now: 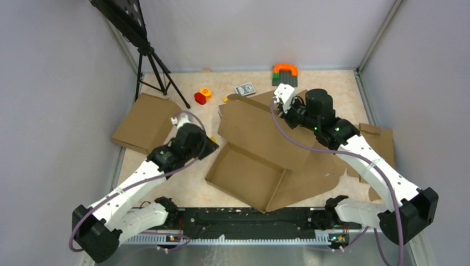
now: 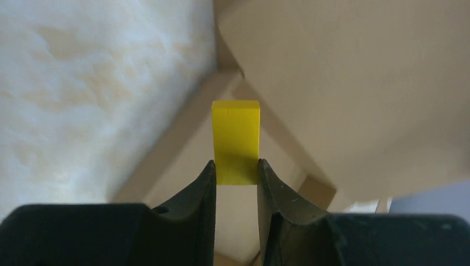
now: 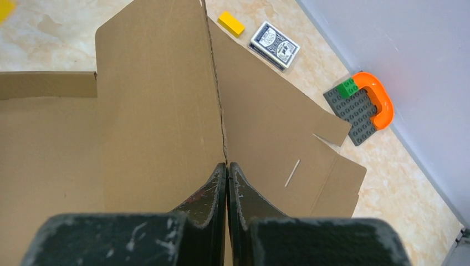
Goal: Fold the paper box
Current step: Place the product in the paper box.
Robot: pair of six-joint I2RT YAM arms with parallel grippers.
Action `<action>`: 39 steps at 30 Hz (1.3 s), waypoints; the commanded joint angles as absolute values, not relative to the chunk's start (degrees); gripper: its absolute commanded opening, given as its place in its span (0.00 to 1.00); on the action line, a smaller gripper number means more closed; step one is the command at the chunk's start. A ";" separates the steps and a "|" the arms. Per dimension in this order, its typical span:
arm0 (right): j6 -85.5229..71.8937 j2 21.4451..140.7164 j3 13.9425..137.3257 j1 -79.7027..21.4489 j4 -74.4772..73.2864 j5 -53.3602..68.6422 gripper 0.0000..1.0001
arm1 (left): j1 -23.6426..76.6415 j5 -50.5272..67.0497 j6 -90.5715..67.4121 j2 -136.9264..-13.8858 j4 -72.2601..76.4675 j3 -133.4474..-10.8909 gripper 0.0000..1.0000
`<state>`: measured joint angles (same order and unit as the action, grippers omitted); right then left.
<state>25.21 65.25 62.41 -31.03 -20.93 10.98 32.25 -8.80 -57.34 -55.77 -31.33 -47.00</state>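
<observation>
My left gripper [image 2: 235, 166] is clamped on a yellow block [image 2: 235, 136] over a corner of the box [image 1: 246, 177], which lies mid-table between the arms with one big flap [image 3: 155, 100] raised. My right gripper [image 3: 227, 167] has its fingers pressed together at that flap's edge. I can't tell whether it pinches the cardboard.

The work surface is a table [image 1: 185, 194] topped in pale beige, marbled with cream. It is enclosed on three sides by plain grey walls: a left wall [image 1: 55, 111], a back wall [image 1: 249, 33] and a right wall [image 1: 432, 83], joined at the far right corner by a light metal post [image 1: 377, 36]. In the far left corner a black tripod [image 1: 158, 75] is stood, carrying what may be a perforated black panel [image 1: 119, 14]. The scene is lit softly and evenly.
</observation>
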 commanded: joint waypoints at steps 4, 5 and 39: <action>25.12 66.06 66.99 -31.49 -17.12 9.06 0.00 | 48.93 -4.32 -61.02 -59.38 -17.03 -41.86 0.24; 25.33 66.24 67.24 -31.47 -16.98 8.78 0.00 | 49.94 -3.55 -59.68 -61.63 -16.94 -42.83 0.36; 33.51 67.81 68.82 -31.44 -18.02 18.38 0.00 | 16.83 23.29 -18.11 -70.83 25.88 -39.51 0.99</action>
